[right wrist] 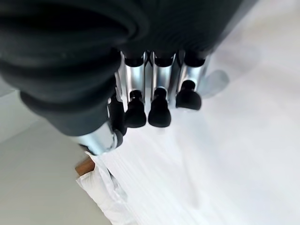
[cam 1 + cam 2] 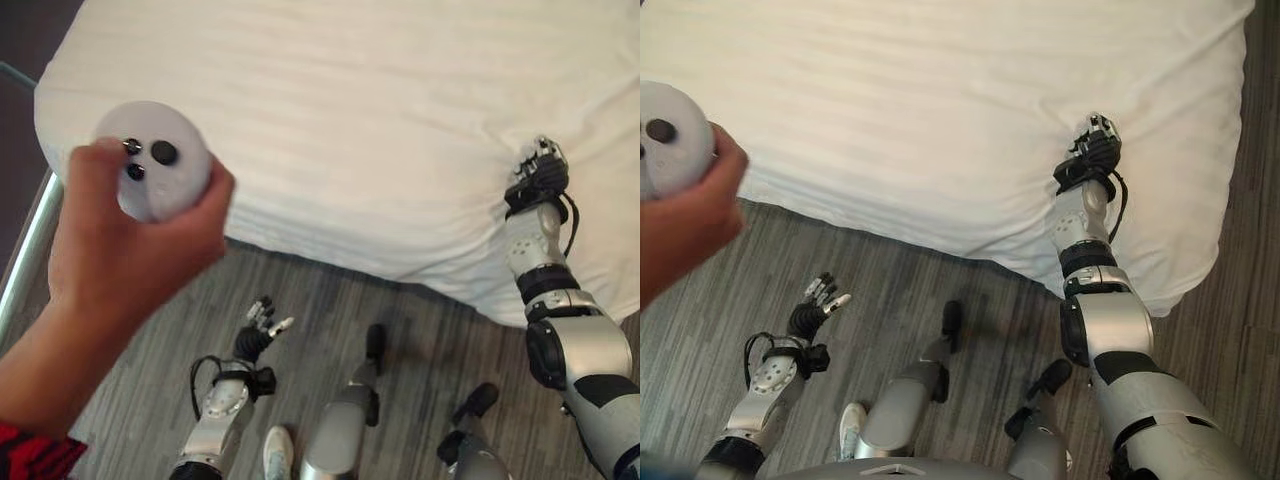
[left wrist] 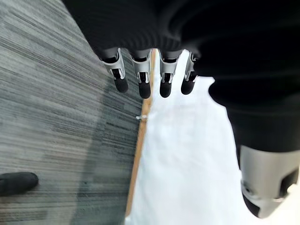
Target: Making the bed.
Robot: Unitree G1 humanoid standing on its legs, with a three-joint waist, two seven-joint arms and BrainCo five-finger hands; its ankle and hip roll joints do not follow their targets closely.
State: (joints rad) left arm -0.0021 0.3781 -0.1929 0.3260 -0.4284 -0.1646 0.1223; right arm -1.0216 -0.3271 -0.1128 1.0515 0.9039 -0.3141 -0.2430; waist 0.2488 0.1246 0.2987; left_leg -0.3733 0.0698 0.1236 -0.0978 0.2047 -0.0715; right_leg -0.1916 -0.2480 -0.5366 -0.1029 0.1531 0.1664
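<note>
risk: the right hand (image 2: 538,168) sits on the white bed cover (image 2: 350,130) with its fingers curled but, as far as i can judge, no fold caught; a pull from here could slide off the cloth and leave the creases by the hand as they are.
second risk: a person's hand (image 2: 120,240) holds a round white controller (image 2: 158,158) close to the head camera, hiding the cover's left corner.
right arm: stretched forward over the bed edge, hand pressed near the cover's right side.
right fingers: clenched, dark tips bent inward, nothing between them.
left arm: low over the grey plank floor (image 2: 330,300), beside the bed.
left hand (image 2: 258,330): fingers relaxed, released, empty.
cover: spread across the bed, hanging over the near edge.
</note>
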